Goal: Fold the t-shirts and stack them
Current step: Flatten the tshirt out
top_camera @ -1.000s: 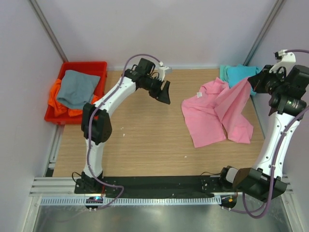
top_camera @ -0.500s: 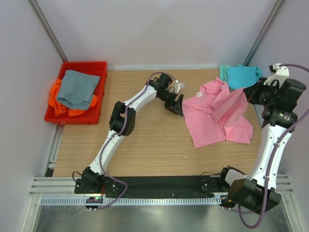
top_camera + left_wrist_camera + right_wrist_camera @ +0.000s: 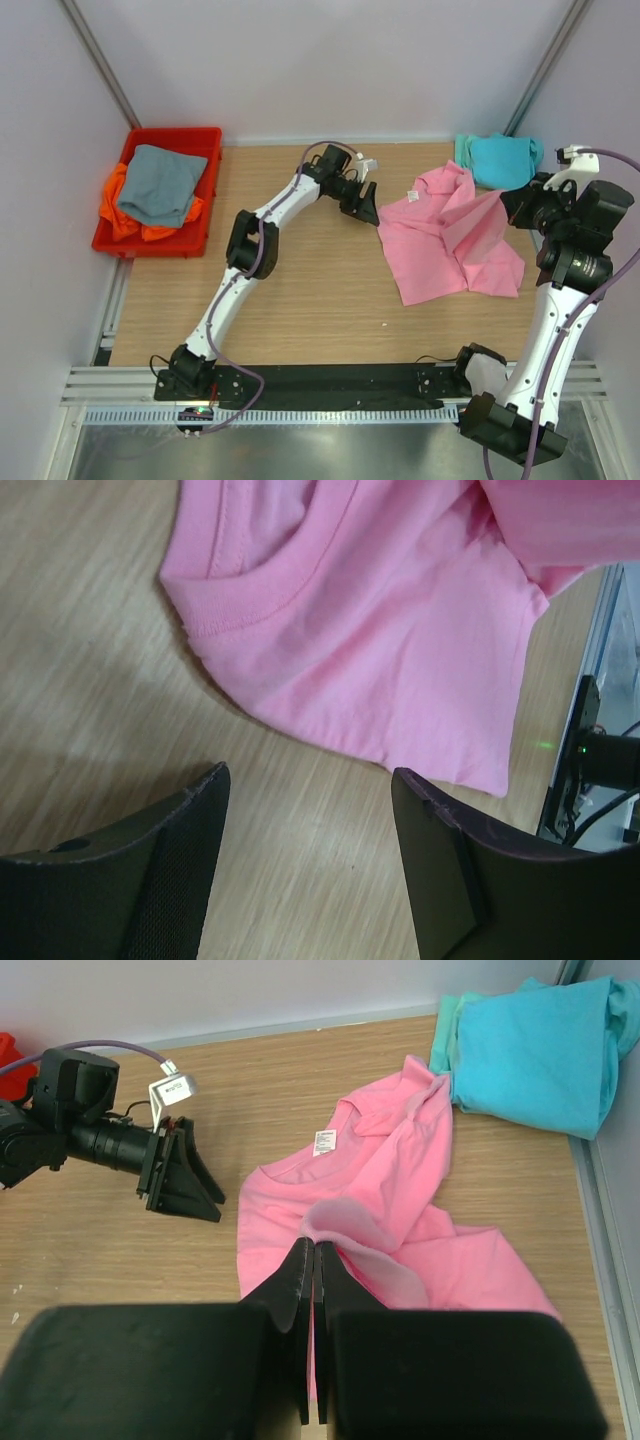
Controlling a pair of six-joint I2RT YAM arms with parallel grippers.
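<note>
Orange cloth t-shirt point(image 3: 112, 195): largely covered by the grey cloth t-shirt point(image 3: 158, 185) in the red plastic bin point(image 3: 175, 135).
Pink cloth t-shirt point(image 3: 380, 630): cut off by the top edge of the left wrist view.
White neck label point(image 3: 324, 1141): its print is too small to be read.

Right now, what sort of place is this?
Likely a robot lab work cell: a wooden tabletop boxed in by plain white panels, a red bin by its far corner, a pink t-shirt lying rumpled.
</note>
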